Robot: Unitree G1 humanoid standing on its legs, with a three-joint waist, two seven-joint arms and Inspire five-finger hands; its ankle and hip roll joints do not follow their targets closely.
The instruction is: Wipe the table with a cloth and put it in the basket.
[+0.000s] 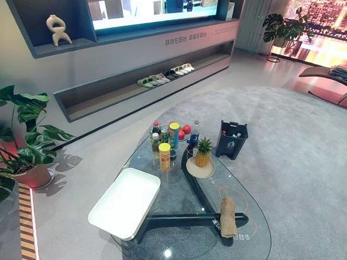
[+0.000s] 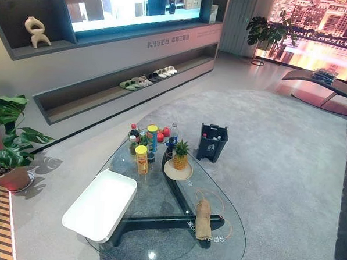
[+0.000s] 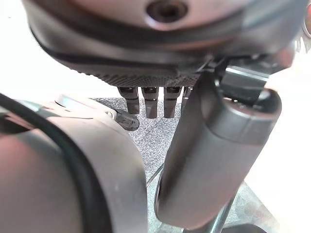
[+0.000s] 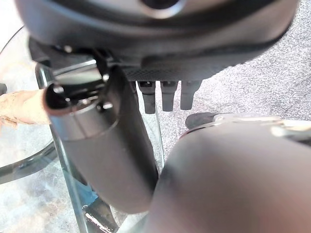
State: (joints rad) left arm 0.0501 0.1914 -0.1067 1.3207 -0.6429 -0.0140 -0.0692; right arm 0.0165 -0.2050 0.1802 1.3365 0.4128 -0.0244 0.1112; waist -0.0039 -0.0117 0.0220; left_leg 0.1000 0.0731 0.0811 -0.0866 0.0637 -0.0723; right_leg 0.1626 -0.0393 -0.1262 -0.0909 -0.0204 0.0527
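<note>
A tan cloth (image 1: 228, 217) lies rolled up on the glass table (image 1: 254, 248), near its front right edge. A shallow white rectangular basket (image 1: 125, 202) rests on the table's left side, partly over the edge. In the right wrist view my right hand (image 4: 107, 150) hangs beside the table edge, fingers relaxed and holding nothing, with the cloth (image 4: 22, 108) a short way off on the glass. In the left wrist view my left hand (image 3: 218, 155) hangs over grey carpet, fingers straight and empty.
Bottles and cans (image 1: 167, 142) cluster at the table's far end beside a pineapple on a plate (image 1: 202, 155). A dark bin (image 1: 232, 139) stands on the carpet beyond. A potted plant (image 1: 21, 151) is at the left, and a low shelf with slippers (image 1: 164, 77) runs along the wall.
</note>
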